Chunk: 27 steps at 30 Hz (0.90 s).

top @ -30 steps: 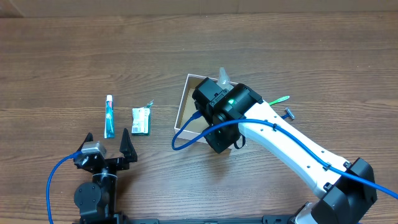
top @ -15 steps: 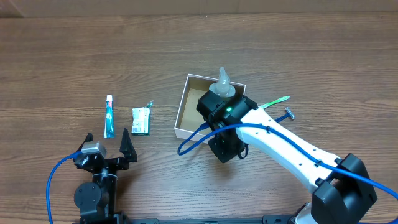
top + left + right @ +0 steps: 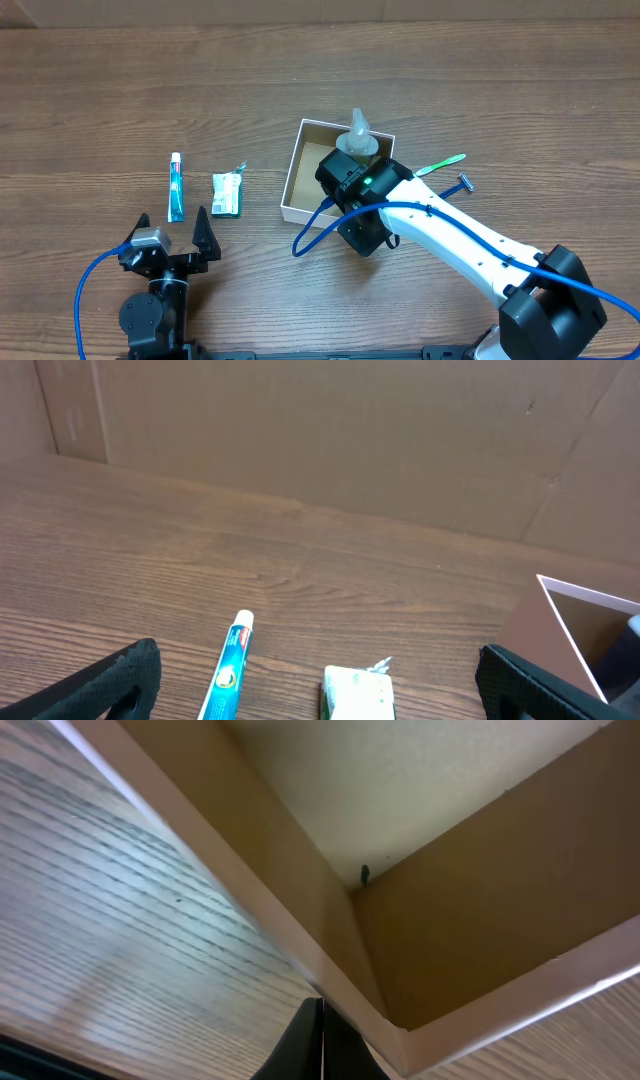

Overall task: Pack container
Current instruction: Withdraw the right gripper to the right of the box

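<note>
The container (image 3: 305, 170), a shallow square box with white walls and a brown floor, sits mid-table; its corner fills the right wrist view (image 3: 450, 920). My right gripper (image 3: 322, 1020) is shut with nothing between its fingers, its tips in the air close to a box wall near that corner. From overhead the right arm's head (image 3: 352, 190) covers the box's near right part. A pale translucent bottle shape (image 3: 358, 135) shows just beyond it. My left gripper (image 3: 172, 222) stands open and empty near the front edge, apart from the box (image 3: 590, 625).
A blue toothpaste tube (image 3: 176, 187) and a green-white packet (image 3: 228, 194) lie just ahead of the left gripper (image 3: 320, 665), as the left wrist view shows them (image 3: 230, 665) (image 3: 357, 695). A green toothbrush (image 3: 440, 164) and a small razor (image 3: 465, 183) lie right of the box.
The right arm's head has drawn back toward the near side, uncovering more of the box floor and the pale bottle shape. The left arm has not moved.
</note>
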Tool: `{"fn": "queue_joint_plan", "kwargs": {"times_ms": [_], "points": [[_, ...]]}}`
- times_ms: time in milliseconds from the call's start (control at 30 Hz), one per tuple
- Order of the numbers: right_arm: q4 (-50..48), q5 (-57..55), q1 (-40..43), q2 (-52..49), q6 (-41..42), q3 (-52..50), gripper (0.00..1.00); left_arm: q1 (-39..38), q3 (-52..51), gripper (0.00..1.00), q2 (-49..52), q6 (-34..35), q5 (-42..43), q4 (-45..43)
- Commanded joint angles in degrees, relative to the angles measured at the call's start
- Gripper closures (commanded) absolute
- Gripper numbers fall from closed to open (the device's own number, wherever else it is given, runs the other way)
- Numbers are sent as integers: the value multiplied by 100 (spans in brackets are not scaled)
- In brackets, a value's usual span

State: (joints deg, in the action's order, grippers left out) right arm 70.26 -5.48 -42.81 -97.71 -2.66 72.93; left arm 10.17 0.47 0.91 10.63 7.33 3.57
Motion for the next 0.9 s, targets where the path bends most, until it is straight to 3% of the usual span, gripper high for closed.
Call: {"fn": "queue_joint_plan", "kwargs": {"times_ms": [0, 633, 867], "points": [[-181, -525, 9, 149, -66, -24, 96, 28, -17, 0, -59, 92, 83, 7], [-706, -1602, 22, 149, -107, -24, 96, 28, -17, 0, -59, 92, 83, 7], [-726, -1045, 79, 151, -319, -9, 96, 28, -17, 0, -59, 92, 83, 7]]}}
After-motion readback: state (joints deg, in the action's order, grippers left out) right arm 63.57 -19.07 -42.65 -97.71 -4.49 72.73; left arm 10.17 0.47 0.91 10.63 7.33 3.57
